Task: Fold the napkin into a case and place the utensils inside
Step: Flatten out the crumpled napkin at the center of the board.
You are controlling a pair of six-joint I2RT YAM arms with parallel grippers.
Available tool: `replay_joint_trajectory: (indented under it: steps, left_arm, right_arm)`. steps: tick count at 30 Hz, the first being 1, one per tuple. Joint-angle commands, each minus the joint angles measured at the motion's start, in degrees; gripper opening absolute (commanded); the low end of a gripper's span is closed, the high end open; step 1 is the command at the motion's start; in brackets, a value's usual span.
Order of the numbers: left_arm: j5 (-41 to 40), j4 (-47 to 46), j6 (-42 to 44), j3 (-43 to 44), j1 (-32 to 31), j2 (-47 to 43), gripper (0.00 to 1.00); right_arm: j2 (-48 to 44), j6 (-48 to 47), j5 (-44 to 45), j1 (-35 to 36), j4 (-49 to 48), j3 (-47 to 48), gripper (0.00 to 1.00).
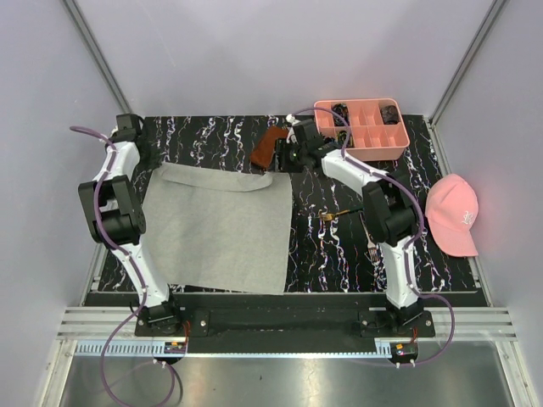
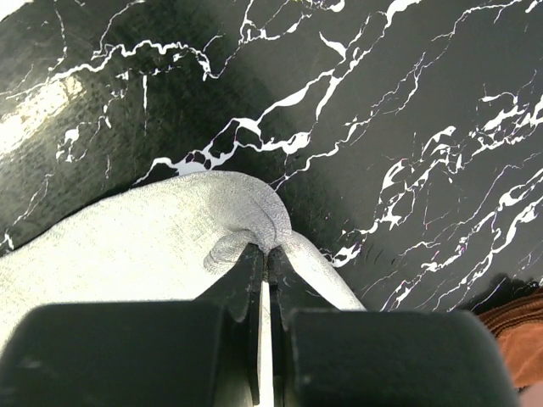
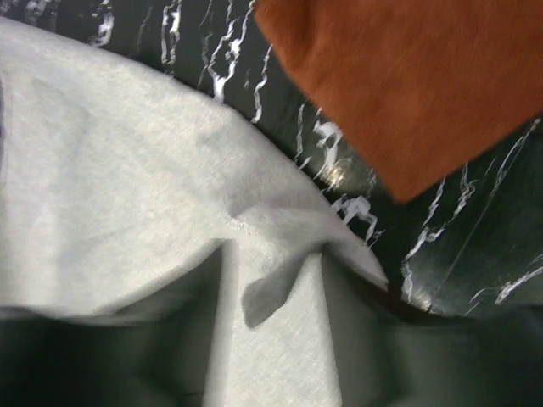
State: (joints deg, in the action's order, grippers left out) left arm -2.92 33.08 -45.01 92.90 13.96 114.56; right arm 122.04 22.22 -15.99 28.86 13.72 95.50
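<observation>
The light grey napkin (image 1: 221, 229) lies spread on the left half of the mat, its far edge folded over. My left gripper (image 1: 148, 157) sits at the far left corner and is shut on a bunched corner of the napkin (image 2: 127, 246), pinched between the fingertips of that gripper (image 2: 267, 250). My right gripper (image 1: 284, 159) is at the far right corner. Its jaws stand apart in a blurred right wrist view, where this gripper (image 3: 271, 271) has napkin (image 3: 110, 170) lying loose between the fingers. A silver fork (image 1: 371, 243) and a dark piece with a gold end (image 1: 335, 216) lie right of the napkin.
A rust-brown cloth (image 1: 267, 146) (image 3: 407, 76) lies just beyond the right gripper. A pink compartment tray (image 1: 399, 142) stands at the far right. A pink cap (image 1: 454, 216) rests off the mat's right edge. Black marbled mat (image 2: 407, 110) surrounds the napkin.
</observation>
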Motion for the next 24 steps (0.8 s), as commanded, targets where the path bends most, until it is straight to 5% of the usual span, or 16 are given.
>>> replay_joint_trajectory:
  steps: [1, 3, 6, 9, 14, 16, 24]
  left_arm:
    - [4.6, -2.8, 1.9, 2.7, 0.6, 1.1, 0.00]
    - [4.9, -2.9, 2.6, 3.1, 0.7, 1.5, 0.00]
    - [5.1, -3.0, 2.9, 2.9, 0.8, 1.4, 0.00]
    - [4.3, -2.9, 3.4, 2.5, 1.2, 0.9, 0.00]
    - [-0.2, -3.5, 2.0, -2.8, 2.4, -3.3, 0.00]
    - [0.7, -4.2, 2.7, -3.1, 2.5, -3.6, 0.00]
    - [4.1, -4.2, 2.0, -2.6, 2.6, -1.9, 0.00]
  right_arm:
    - [5.6, -2.4, 2.0, -1.8, 0.6, 9.8, 0.69]
    - [8.4, -3.5, 2.3, -2.2, 2.6, 16.2, 0.81]
    - [14.2, -3.8, 1.7, -2.4, 6.3, 25.4, 0.80]
    - [18.9, -2.4, -3.1, -2.4, 7.1, 31.0, 0.63]
    - [24.5, -1.3, -10.1, -1.8, 6.9, 36.7, 0.13]
    - [26.4, -0.9, -11.8, -1.2, 7.3, 38.8, 0.02]
    - [32.5, 0.4, -12.9, 1.7, 7.9, 44.1, 0.00]
